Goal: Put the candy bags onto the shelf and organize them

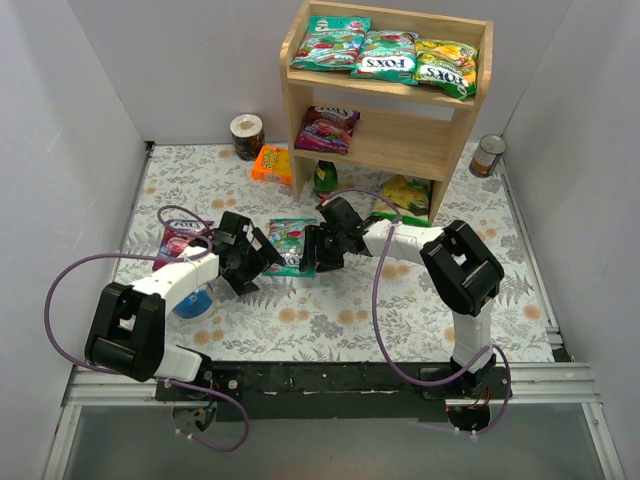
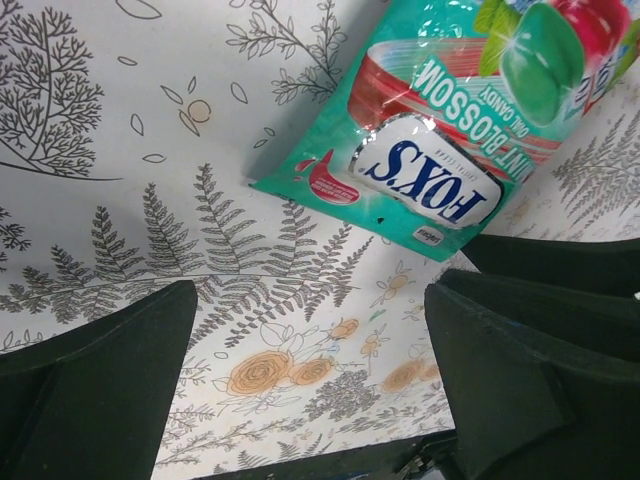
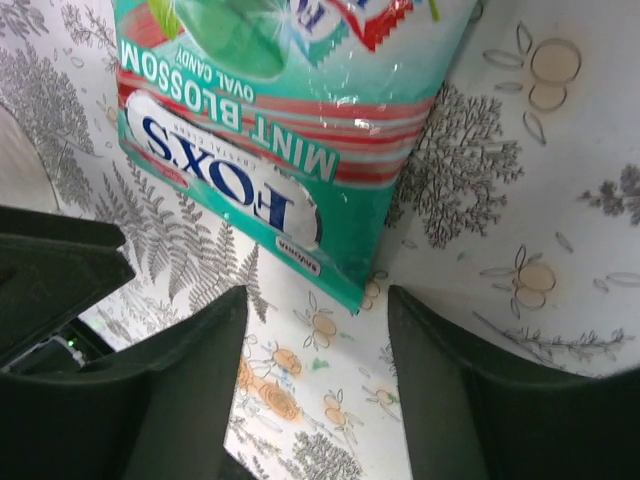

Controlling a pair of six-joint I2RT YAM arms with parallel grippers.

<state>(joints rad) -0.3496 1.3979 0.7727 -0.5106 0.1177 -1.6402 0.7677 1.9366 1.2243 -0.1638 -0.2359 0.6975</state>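
Observation:
A teal candy bag [image 1: 291,245] lies flat on the floral table between my two grippers. My left gripper [image 1: 263,258] is open at the bag's left side; in its wrist view [image 2: 310,380] the bag [image 2: 450,130] lies just ahead of the empty jaws. My right gripper [image 1: 312,248] is open at the bag's right side; in its wrist view [image 3: 315,370] the bag's corner [image 3: 270,130] lies just ahead of the jaws. A purple bag [image 1: 180,240] lies by the left arm. The wooden shelf [image 1: 470,100] holds two teal bags [image 1: 330,42] and a yellow-green one [image 1: 447,65] on top, and a purple one [image 1: 327,128] on the lower tier.
An orange packet [image 1: 271,163] and a round tin [image 1: 246,136] lie left of the shelf. A green bottle [image 1: 325,176] and a green-yellow snack bag [image 1: 405,195] sit at the shelf's foot. A can [image 1: 488,155] stands at its right. A blue object [image 1: 190,303] lies under the left arm.

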